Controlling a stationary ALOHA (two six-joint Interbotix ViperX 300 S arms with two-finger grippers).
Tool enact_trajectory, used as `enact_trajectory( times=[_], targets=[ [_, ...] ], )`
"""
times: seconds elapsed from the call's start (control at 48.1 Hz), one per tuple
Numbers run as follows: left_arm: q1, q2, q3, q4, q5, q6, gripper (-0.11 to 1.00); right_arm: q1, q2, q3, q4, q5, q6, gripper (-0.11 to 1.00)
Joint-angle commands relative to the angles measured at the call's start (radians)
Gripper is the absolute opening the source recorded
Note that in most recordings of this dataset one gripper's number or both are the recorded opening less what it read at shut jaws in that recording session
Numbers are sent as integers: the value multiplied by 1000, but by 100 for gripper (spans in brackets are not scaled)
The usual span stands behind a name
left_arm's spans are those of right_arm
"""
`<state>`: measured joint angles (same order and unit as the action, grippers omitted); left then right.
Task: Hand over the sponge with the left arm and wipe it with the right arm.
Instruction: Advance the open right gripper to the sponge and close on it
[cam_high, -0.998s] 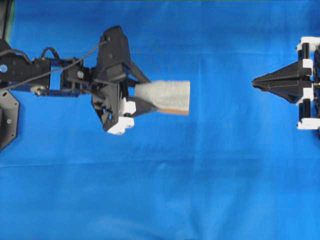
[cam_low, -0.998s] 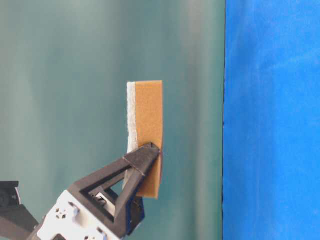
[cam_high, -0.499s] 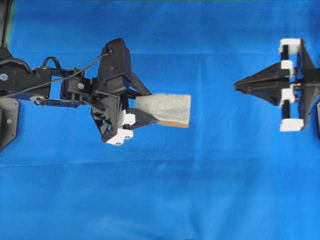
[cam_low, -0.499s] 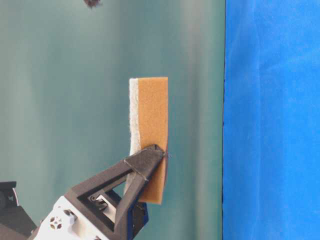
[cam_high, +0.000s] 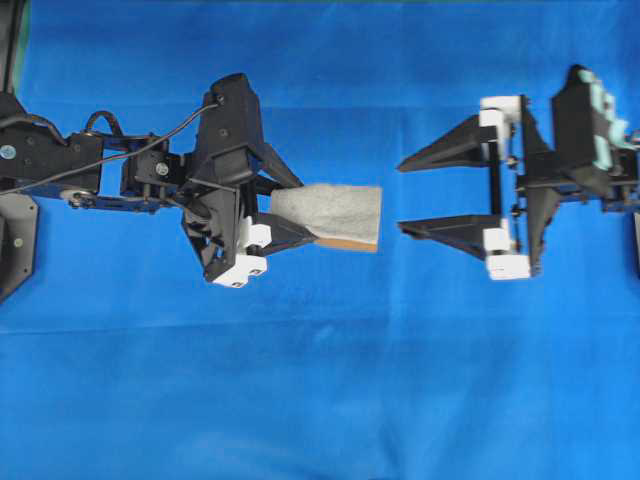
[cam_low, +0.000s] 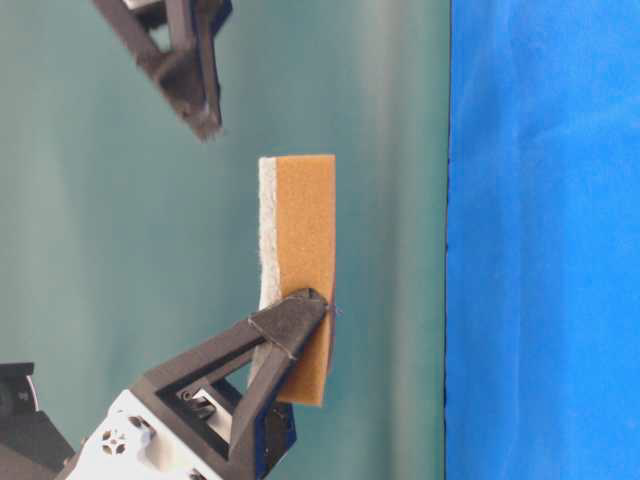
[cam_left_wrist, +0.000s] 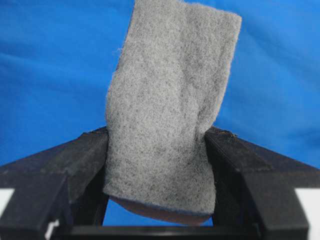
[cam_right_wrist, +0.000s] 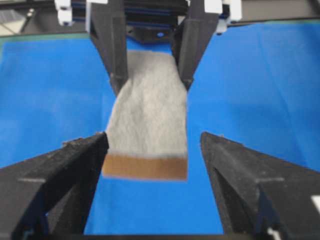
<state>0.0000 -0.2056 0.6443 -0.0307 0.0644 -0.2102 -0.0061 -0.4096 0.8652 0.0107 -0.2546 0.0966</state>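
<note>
Overhead, you see the left arm (cam_high: 120, 175) reaching in from 9 o'clock over the blue counter (cam_high: 320, 380), its gripper (cam_high: 300, 205) closed partway onto the near end of the sponge (cam_high: 330, 213); the jaws pinch the block by its two sides, and the free end points toward 3 o'clock. The sponge is held clear of the counter, grey-white rough layer up and orange-tan base below, a thin strip of that base showing along its 6 o'clock edge. From 3 o'clock the right arm (cam_high: 580, 150) faces it, its gripper (cam_high: 400, 197) spread wide with nothing between the jaws; the two pointed tips sit just beside the sponge's free end without touching it, one toward 1 o'clock of that end and one toward 5 o'clock. In the left wrist view the sponge (cam_left_wrist: 170, 105) fills the gap between the black fingers (cam_left_wrist: 75, 160), squeezed slightly where they meet it. In the right wrist view you look along the open jaws at the sponge (cam_right_wrist: 147, 125), its orange-tan edge nearest, with the left gripper (cam_right_wrist: 150, 82) clamping the far end at 12 o'clock.
</note>
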Motion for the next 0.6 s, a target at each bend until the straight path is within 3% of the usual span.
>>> enact_trajectory(
  times=[0.0,0.187,0.582],
  targets=[
    [2,-8,-12,-2,-9,2,47,3,28,-48,6,-11,17,74],
    [3,-6,-12,0,-9,2,47,3,92,-97,6,-9,48,75],
    [9,-6,-11,0,-5,3,47,5,172,-170,5,28,49,75]
  ],
)
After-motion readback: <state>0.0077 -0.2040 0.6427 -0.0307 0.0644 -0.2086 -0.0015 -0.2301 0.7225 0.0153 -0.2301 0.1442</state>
